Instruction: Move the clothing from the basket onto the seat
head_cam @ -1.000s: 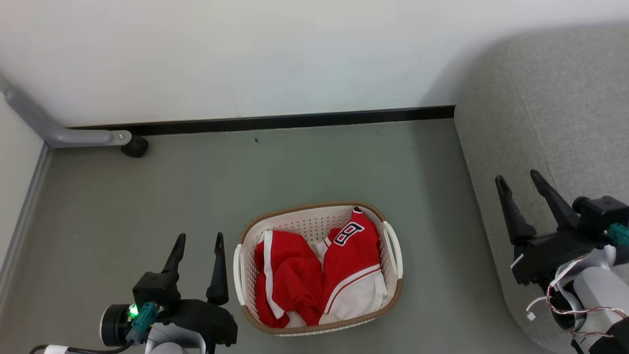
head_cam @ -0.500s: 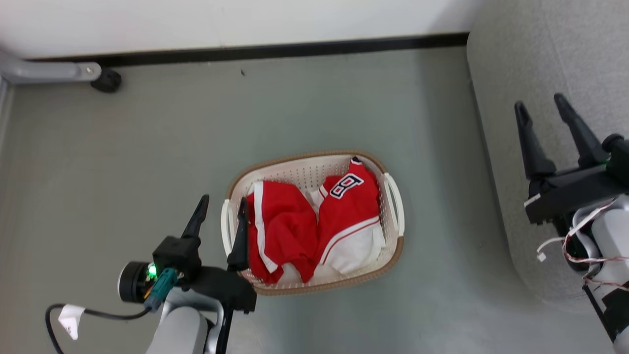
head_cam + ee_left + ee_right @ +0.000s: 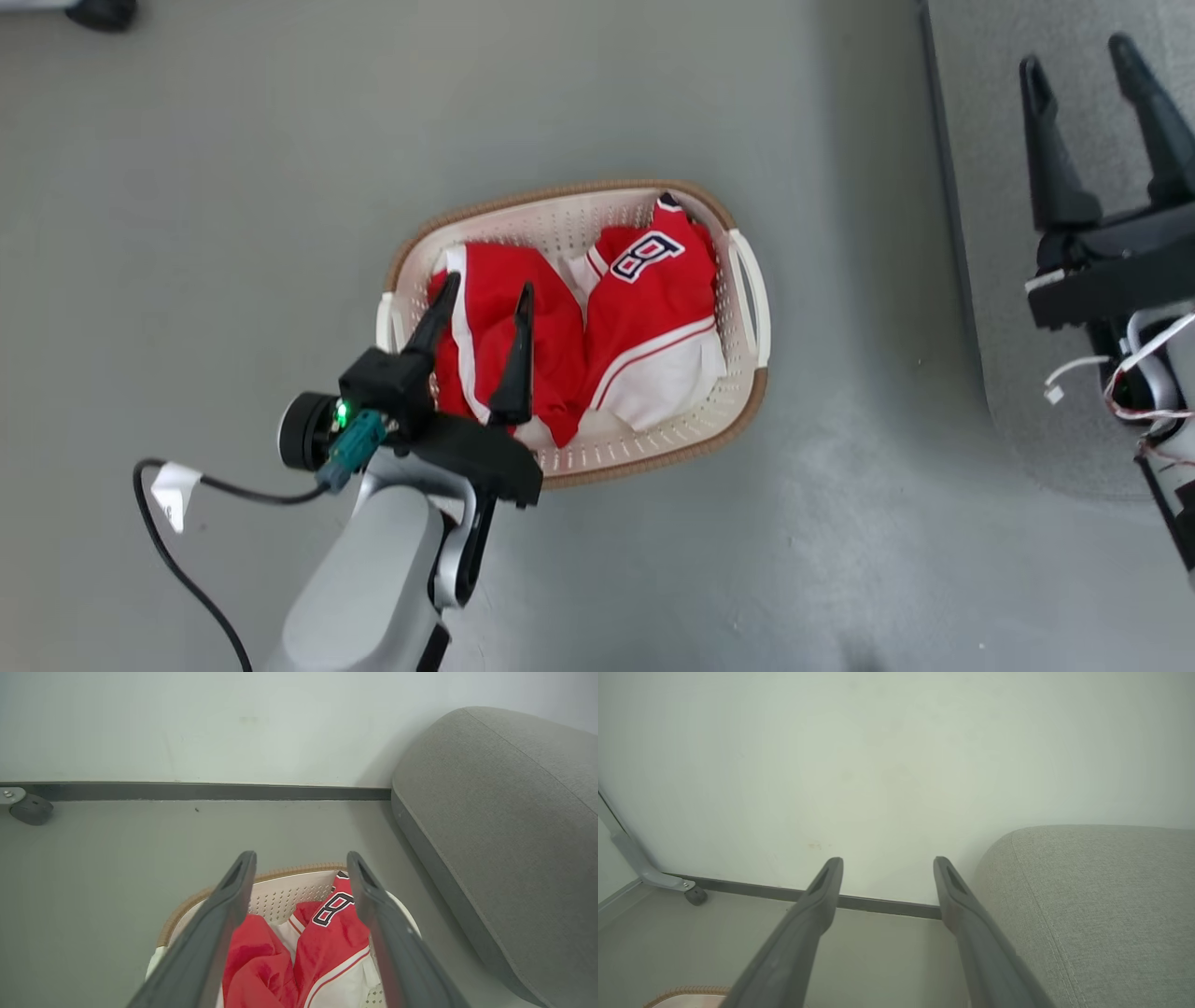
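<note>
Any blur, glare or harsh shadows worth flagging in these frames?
Head view: evenly lit, sharp, no glare, only a soft shadow on the floor beside the seat. Left wrist view: the left claw looks soft up close; the clothing and basket are crisp. Right wrist view: flat, slightly hazy light on the wall, right claw soft-edged.

Grey floor [image 3: 233, 187]; white wall [image 3: 187, 718]; dark baseboard [image 3: 187, 791]; black caster [image 3: 30, 809] at baseboard.

The smooth grey-green floor [image 3: 233, 187] carries a cream perforated laundry basket [image 3: 551, 222] with a brown woven-look rim, standing well out from the wall. To the right of it, near but apart, a light-grey sofa cushion [image 3: 1008, 280] meets the floor. A black furniture foot [image 3: 30, 808] rests beside the dark skirting [image 3: 210, 792].
</note>
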